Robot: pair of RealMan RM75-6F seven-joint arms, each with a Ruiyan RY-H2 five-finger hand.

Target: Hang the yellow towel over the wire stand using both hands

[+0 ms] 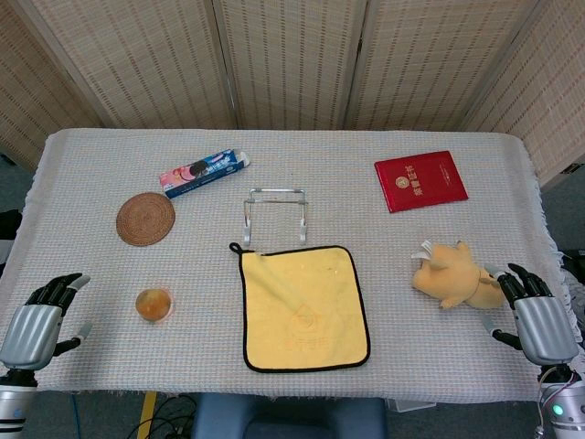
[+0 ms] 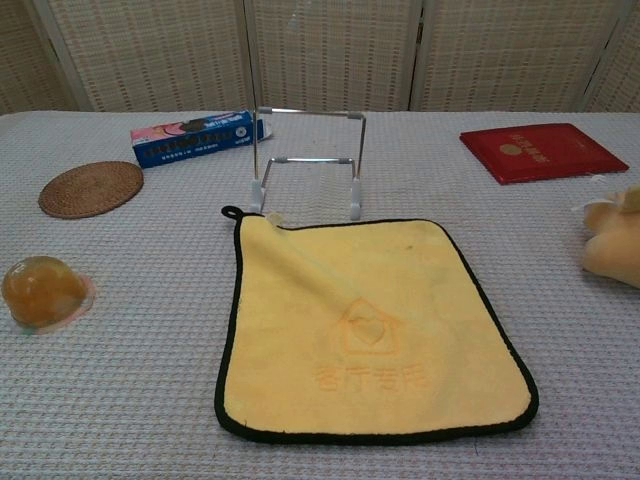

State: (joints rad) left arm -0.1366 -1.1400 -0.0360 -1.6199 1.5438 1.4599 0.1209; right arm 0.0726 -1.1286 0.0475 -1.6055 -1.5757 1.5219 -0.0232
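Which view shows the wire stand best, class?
The chest view: the wire stand appears large and side-on, upright behind the towel, with its top bar and feet clear. The head view shows it small from above, its height foreshortened.

A table (image 1: 91,366) draped in a grey woven cloth carries a yellow towel (image 1: 303,306) lying flat at its centre. A wire stand (image 1: 274,215) stands at the towel's 12 o'clock. A woven coaster (image 1: 145,219) and a blue snack box (image 1: 205,173) lie toward 10 o'clock, a red booklet (image 1: 420,180) toward 2, a plush toy (image 1: 454,275) at 3, and an amber wrapped bun (image 1: 154,305) at 9.
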